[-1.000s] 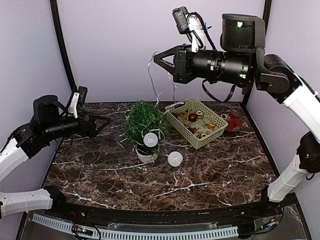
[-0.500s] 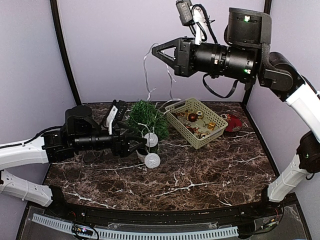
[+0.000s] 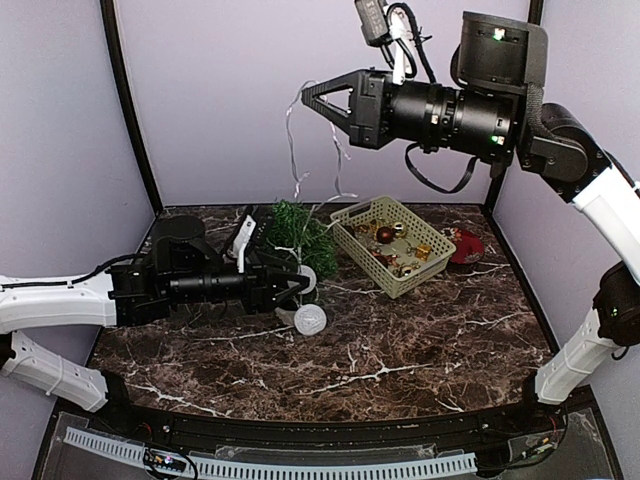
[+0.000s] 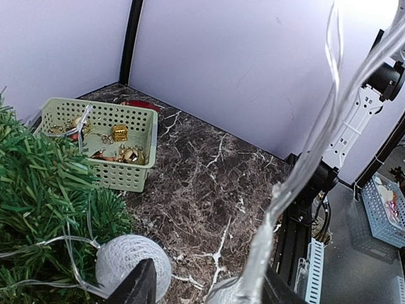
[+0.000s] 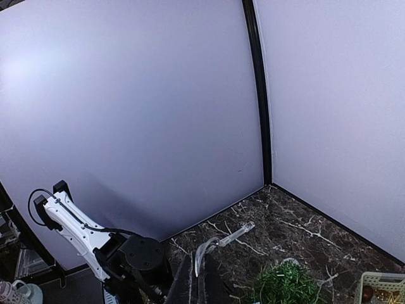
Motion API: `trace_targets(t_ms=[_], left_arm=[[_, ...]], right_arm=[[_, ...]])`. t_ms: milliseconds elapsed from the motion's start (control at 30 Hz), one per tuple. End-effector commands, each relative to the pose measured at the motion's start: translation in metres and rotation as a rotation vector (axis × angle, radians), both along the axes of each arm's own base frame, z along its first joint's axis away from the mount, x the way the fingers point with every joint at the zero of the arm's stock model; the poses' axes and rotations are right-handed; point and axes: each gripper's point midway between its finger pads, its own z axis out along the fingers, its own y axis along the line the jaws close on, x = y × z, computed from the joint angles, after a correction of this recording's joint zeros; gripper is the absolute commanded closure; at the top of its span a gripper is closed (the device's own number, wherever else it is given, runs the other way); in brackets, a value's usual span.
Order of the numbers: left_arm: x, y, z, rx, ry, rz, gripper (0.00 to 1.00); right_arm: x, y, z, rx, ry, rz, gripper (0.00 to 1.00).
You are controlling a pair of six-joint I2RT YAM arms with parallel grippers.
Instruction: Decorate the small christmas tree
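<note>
On the near left of the table (image 3: 420, 340), the left gripper (image 3: 292, 285) is raised in front of the small christmas tree (image 3: 295, 232); its jaws stand apart astride a clear strand of the light string (image 3: 290, 140), and I cannot tell whether they touch it; one white ball light (image 3: 310, 320) lies just beside its tip, another (image 4: 130, 263) sits against the needles.

The tree stands left of centre, just left of the green basket (image 3: 362, 258); its long axis runs bottom to tip, roughly upright, tip pointing up; its base is hidden by the gripper, so a slight lean cannot be ruled out.

High at the far side, the right gripper (image 3: 305, 95) is pinched shut on the string, which hangs down to the tree.

Risks, as I judge them: a pull on the raised strand could topple the light tree; the left jaws could nip needles instead of wire; a dragged ball could roll away.
</note>
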Motion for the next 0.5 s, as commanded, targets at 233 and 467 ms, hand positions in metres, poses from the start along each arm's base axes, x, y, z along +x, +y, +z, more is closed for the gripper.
trace_targets(t_ms=[233,467], left_arm=[[-0.011,-0.013,0.016,-0.091,-0.004,-0.055,0.75],[-0.004,0.021,0.027,-0.093,0.06,0.106,1.0]], right_arm=[[0.0,-0.014,0.028,0.093,-0.031,-0.022,1.0],[0.009,-0.024,0.03,0.086,-0.051,-0.089,1.0]])
